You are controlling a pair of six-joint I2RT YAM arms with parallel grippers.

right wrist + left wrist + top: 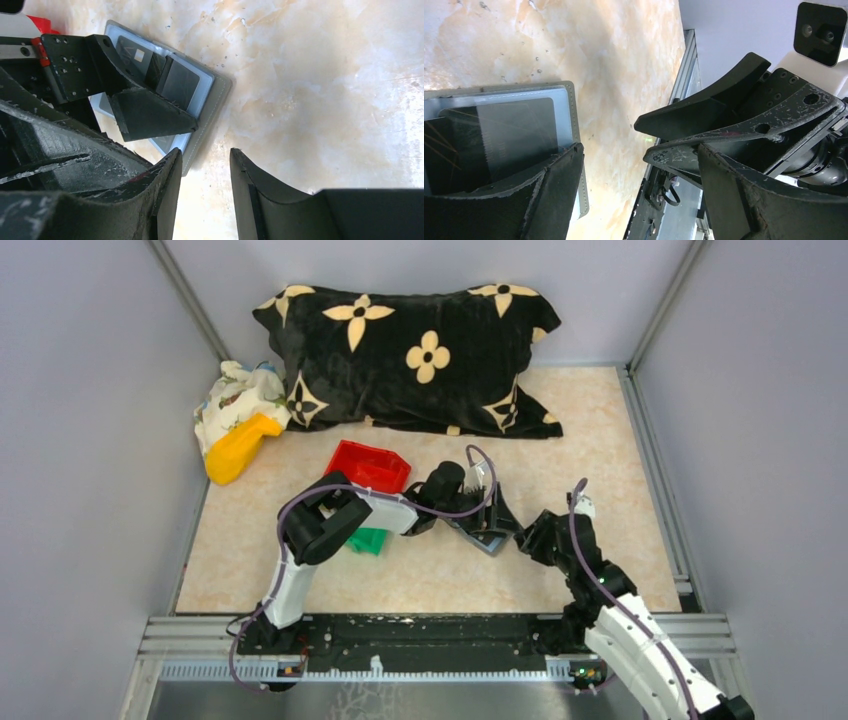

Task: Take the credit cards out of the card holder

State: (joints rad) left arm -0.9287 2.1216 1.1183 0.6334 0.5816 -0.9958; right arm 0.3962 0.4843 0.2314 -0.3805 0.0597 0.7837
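A marbled beige table (600, 440) carries a pillow (410, 350), cloth (235, 400), yellow object (238, 448), red bin (368, 465), green bin (368, 540) and an opened card holder (488, 538).

Nothing legible anywhere: no brand, label or number. Faint marks on dark card (499, 142) in holder (568, 100), left of frame, too blurred to read.

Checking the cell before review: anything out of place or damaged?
Nothing spilled or broken. The card holder lies open and flat, a dark card in its sleeve. Off-task clutter at the back: a pillow, a crumpled cloth, a yellow object. The right gripper shows scratched paint.
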